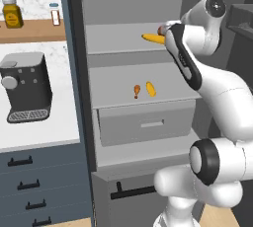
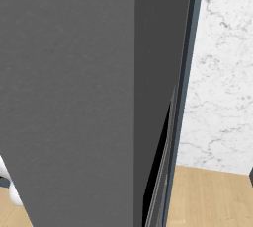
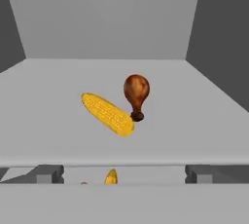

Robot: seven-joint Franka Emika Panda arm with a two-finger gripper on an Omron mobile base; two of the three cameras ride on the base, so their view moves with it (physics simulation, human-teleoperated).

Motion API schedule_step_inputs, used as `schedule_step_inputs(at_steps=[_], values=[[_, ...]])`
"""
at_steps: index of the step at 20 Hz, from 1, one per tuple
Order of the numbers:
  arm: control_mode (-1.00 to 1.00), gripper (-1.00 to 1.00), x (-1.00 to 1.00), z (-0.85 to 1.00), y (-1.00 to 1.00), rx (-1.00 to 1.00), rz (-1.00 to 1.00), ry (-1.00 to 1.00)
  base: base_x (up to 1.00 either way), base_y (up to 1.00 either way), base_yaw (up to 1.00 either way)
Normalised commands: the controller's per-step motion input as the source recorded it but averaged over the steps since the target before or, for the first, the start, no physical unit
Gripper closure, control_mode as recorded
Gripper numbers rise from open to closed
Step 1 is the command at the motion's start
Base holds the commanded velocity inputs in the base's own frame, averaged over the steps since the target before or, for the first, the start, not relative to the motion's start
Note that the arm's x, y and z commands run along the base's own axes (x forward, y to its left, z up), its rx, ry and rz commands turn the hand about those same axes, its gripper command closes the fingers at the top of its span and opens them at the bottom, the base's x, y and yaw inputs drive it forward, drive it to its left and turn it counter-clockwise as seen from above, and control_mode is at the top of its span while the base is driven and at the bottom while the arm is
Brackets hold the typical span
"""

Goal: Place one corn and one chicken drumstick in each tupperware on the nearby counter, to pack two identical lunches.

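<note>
Grey shelf point(image 3: 204, 121): corn point(image 3: 107, 114) touching drumstick point(image 3: 136, 93).

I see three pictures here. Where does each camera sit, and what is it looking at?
Left base view: behind the arm's left, facing the open fridge; white arm rises right, hiding the pincer.
Right base view: behind its right, facing the grey fridge door; a sliver of white body.
Hand view: on the hand, facing the upper shelf.
Shared: left and hand views show the shelf's corn.
</note>
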Motion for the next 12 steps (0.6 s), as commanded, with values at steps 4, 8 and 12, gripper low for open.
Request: schedule_step_inputs(at_steps=[4,8,12], values=[[-1.0,-1.0,0.52,-0.09,-0.13,0.0,0.0,0.08,0.0,0.0,0.0],[-1.0,-1.0,0.44,-0.03,-0.18,0.0,0.0,0.03,0.0,0.0,0.0],[-1.0,-1.0,0.44,-0.03,-0.05,0.0,0.0,0.01,0.0,0.0,0.0]])
